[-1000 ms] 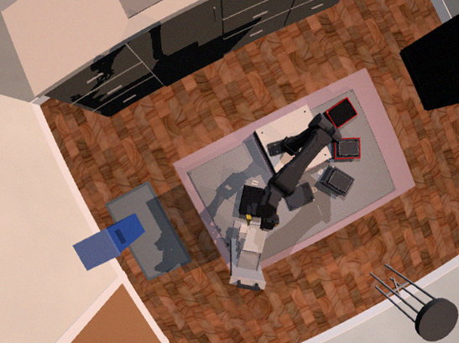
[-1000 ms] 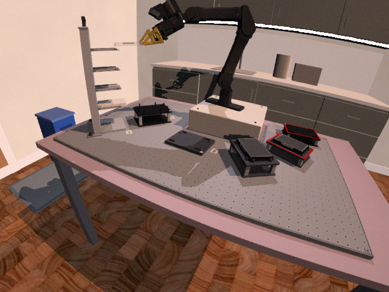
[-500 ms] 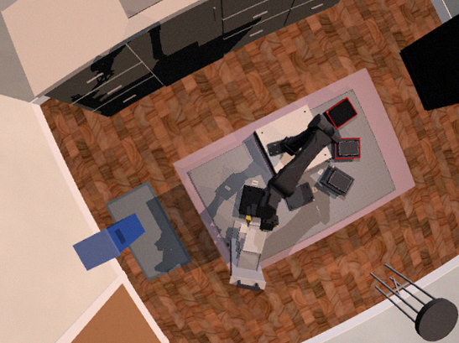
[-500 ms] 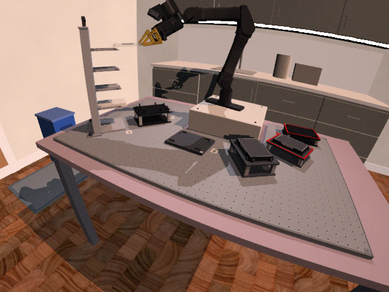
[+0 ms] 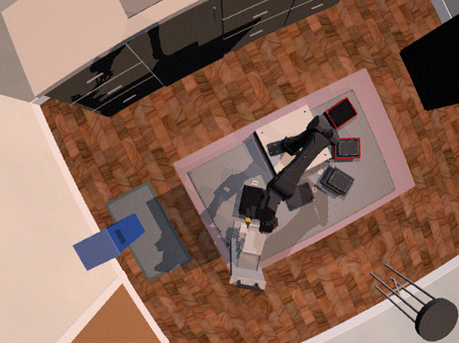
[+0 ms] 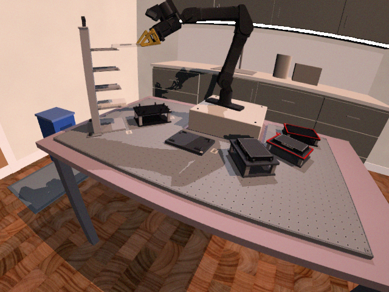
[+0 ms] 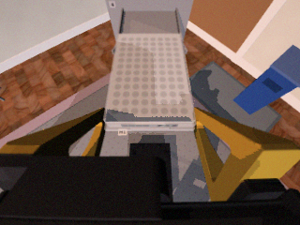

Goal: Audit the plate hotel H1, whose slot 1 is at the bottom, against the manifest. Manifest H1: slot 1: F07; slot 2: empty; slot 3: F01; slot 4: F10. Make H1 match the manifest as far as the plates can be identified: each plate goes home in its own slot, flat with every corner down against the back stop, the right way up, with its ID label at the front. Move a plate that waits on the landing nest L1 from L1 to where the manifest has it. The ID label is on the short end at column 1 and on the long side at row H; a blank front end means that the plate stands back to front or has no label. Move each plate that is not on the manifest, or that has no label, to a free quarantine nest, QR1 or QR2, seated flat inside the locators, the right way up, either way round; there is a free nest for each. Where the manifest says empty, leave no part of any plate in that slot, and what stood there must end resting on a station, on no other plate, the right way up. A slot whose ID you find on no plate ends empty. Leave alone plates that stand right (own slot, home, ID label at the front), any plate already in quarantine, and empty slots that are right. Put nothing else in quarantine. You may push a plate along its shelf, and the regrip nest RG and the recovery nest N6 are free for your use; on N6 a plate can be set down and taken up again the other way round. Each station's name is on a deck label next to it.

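My gripper (image 5: 262,223) (image 6: 138,44) (image 7: 149,112) is shut on a pale clear plate (image 5: 254,241) (image 6: 124,45) (image 7: 147,75), one finger at each side of its near end. The plate is level, wells up, just above the top shelf (image 6: 105,49) of hotel H1 (image 6: 89,81) and sticks out of its front. Faint marks show on the plate's near end (image 7: 155,125); I cannot read an ID. A pale plate (image 6: 113,103) stands on the lowest shelf. The two middle shelves (image 6: 106,69) (image 6: 108,87) show no clear plate. The held plate hides the lower slots in the wrist view.
A raised black nest with pins (image 6: 152,109) stands beside the hotel, and a low dark nest (image 6: 185,143) lies further right. A dark plate (image 6: 254,147) rests on another raised nest. One red-rimmed nest (image 6: 310,151) bears a dark plate (image 6: 290,143); the other (image 6: 301,131) looks empty.
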`<state>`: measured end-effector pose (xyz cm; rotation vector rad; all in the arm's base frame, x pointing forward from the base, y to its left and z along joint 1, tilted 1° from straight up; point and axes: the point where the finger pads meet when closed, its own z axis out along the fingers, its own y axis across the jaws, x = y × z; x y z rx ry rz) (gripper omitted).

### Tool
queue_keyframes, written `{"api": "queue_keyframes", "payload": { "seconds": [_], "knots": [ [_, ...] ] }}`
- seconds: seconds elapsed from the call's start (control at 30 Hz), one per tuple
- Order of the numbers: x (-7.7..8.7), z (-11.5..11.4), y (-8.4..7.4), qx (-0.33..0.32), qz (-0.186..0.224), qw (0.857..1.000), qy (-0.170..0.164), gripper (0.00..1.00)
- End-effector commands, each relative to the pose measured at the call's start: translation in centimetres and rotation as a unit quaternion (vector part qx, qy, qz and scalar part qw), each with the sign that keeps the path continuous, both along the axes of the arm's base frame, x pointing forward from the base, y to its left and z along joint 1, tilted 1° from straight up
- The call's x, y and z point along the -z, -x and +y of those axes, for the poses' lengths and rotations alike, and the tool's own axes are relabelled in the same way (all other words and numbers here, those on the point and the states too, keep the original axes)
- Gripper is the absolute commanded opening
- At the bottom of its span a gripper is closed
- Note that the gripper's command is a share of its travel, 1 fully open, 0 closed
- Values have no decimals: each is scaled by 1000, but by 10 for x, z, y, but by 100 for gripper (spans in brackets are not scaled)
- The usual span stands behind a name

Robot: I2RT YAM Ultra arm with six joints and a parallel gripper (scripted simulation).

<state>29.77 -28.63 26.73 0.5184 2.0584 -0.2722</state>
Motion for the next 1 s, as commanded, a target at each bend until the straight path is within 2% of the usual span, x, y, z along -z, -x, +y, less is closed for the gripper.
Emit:
{"api": "queue_keyframes", "payload": {
  "seconds": [0.0, 0.97],
  "knots": [
    [-8, -2, -2, 1, -9, 1000, 9, 86],
    [-4, -10, -17, 1, -10, 1000, 10, 86]
  ]
}}
